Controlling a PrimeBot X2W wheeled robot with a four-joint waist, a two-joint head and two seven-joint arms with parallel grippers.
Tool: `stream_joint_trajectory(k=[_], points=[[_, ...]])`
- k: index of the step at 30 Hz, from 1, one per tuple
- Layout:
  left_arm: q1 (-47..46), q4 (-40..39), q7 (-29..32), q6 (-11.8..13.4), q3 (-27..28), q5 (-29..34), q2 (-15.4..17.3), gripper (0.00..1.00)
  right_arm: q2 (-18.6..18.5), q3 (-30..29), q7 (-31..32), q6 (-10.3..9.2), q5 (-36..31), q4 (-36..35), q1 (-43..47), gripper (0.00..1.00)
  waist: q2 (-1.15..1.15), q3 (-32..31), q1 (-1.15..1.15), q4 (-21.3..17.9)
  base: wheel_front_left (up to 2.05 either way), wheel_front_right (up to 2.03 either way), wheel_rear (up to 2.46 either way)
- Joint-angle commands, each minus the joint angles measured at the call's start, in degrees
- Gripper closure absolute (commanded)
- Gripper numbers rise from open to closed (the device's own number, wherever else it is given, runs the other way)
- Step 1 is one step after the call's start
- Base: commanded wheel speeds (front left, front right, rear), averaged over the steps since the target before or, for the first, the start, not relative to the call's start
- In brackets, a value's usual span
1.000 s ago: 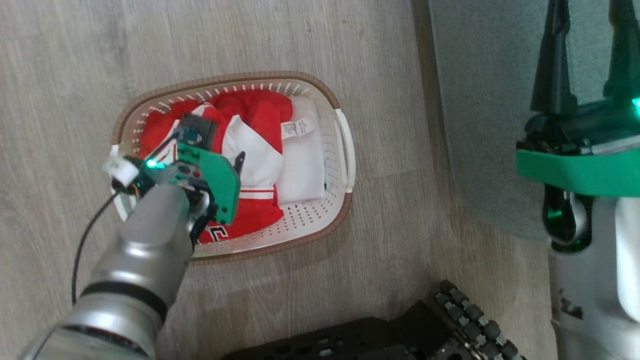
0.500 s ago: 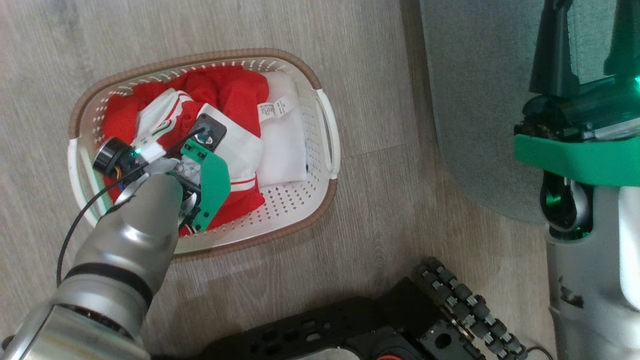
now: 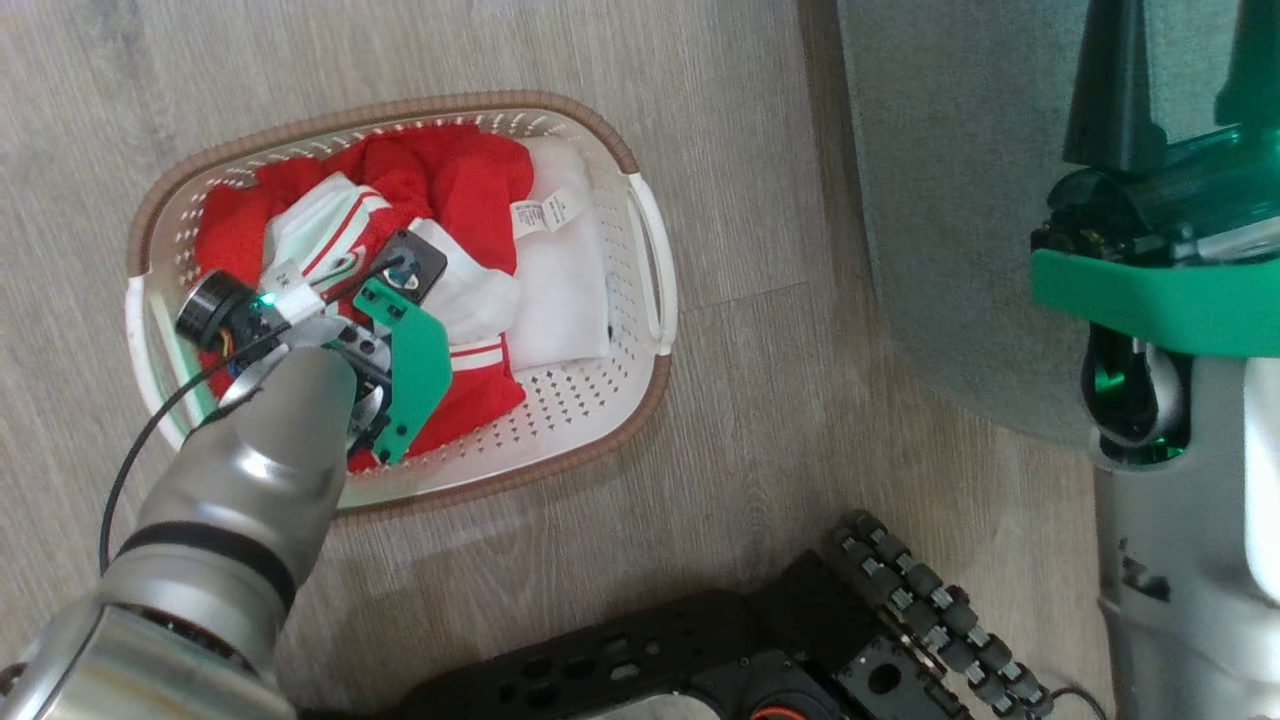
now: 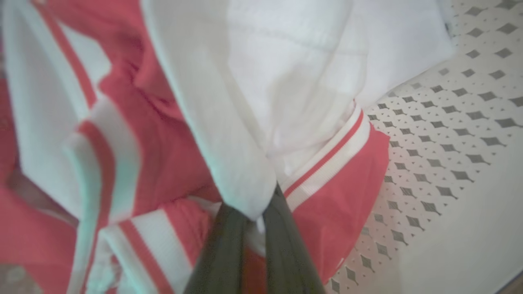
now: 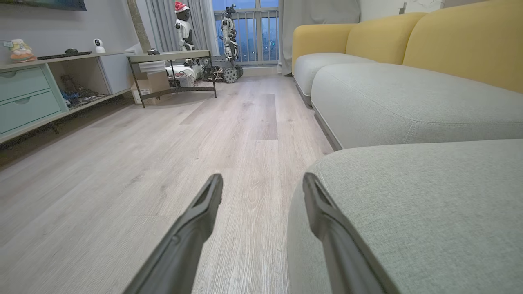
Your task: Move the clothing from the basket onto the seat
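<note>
Nearest, at the bottom edge of the head view: the robot's dark wheeled base (image 3: pixel 720 650) on the wood floor (image 3: pixel 760 380). The left forearm (image 3: pixel 250 480) goes down into the basket (image 3: pixel 600 440) over its near-left rim. Left gripper (image 4: pixel 256 218): fingers pressed together, pinching a white fold of the clothing (image 4: pixel 245 122). In the left wrist view the fold stands straight up out of the fingertips, with red-and-white striped trim just beside it. The hold looks shallow, near the fabric's edge; that is a judgement only. The clothing is heaped in the basket's left and middle, red with white panels, and none of it is on the seat. A plain white sheet (image 3: pixel 565 300) lies flat at the basket's right end, touching the heap. The basket's long axis runs left to right across the floor, slightly tilted, with its right handle (image 3: pixel 655 260) toward the seat. Farther right, past a bare strip of floor, is the grey-green seat (image 3: pixel 950 200), its rounded corner nearest the basket. The right gripper (image 5: pixel 262 179) hangs at that corner, fingers spread wide, nothing between them. Key relation: the seat lies to the right of the held clothing, well apart. The left arm has the grip, so I judge the carry goes up clear of the rim, then right over the handle end. The right arm is nearer the seat but empty.
</note>
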Motion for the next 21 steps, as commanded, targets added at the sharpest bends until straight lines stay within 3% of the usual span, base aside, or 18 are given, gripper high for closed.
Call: stream_joint_trajectory(k=[1,9,21], points=[[0.98,-0.51,-0.94,-0.31,0.30,-0.86,1.13,1.00,-0.53,0.85,-0.36,-0.01,0.46,-1.73,1.01,0.00,0.00,-0.39,0.00,0.18,0.00,0.00,0.00],[2.43,-1.31,-5.43,-0.34,-1.13,-4.30,-0.35,1.00,-0.53,0.70,-0.36,-0.01,0.30,-0.94,1.39,0.00,0.00,-3.36,0.00,1.20,0.00,0.00,0.00],[9.13,-6.80,-13.81,-0.35,-6.63,-14.65,-2.54,1.00,-0.53,-0.37,-0.36,-0.01,-1.80,2.22,5.98,0.00,0.00,-16.41,0.00,5.35,0.00,0.00,0.00]])
